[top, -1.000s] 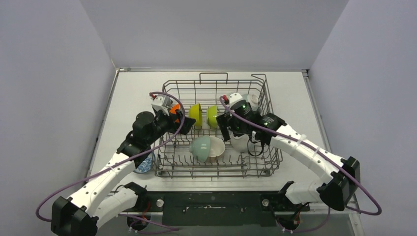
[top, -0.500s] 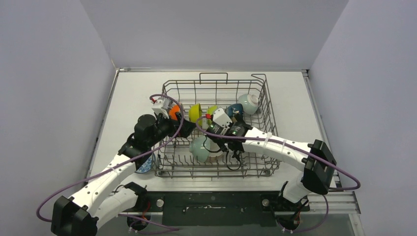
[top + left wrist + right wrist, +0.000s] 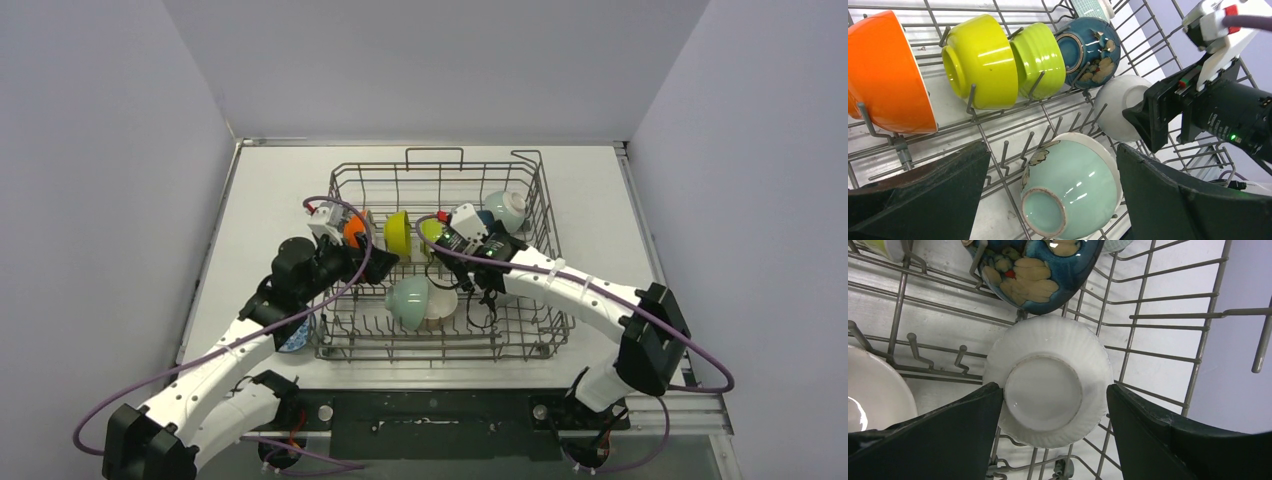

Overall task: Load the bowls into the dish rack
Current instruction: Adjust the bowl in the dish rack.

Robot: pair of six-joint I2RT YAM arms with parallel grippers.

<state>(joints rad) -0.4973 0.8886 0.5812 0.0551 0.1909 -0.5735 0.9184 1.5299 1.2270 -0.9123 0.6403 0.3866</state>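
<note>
- White porcelain was what the next move turned on: the white bowl [image 3: 1048, 390] lay straight below the right claw [image 3: 1053, 392]. It sat mouth-down on the floor of the dish rack [image 3: 430, 352], with its foot ring facing up at the wrist.
- One jaw of the right claw stood on each side of that bowl, partway apart and level with its rim. I could not tell whether the pads were pressing the rim or only near it.
- Being round, the bowl had no long axis to line up with. The jaws spanned its full width, left to right in the wrist view.
- It lay in the right-hand part of the rack. The dark blue bowl [image 3: 1043, 270] was just beyond it and seemed to touch its far edge, and a beige bowl [image 3: 873, 395] was close on the other side.
- The right arm was plainly the nearer one. To my eye, any lift would need to go straight up to clear the tines and the dark blue neighbour.
- The left claw [image 3: 1052, 150] was spread wide with nothing in it. It hung over the pale green bowl [image 3: 1068, 185], which lay tipped on its side among the tines.
- An orange bowl [image 3: 888, 75], a yellow bowl [image 3: 980, 60] and a lime bowl [image 3: 1038, 57] stood on edge in the far row.
- One blue-patterned bowl [image 3: 295, 335] sat on the bench [image 3: 270, 200] outside the rack's left wall, so I judged the loading unfinished.
</note>
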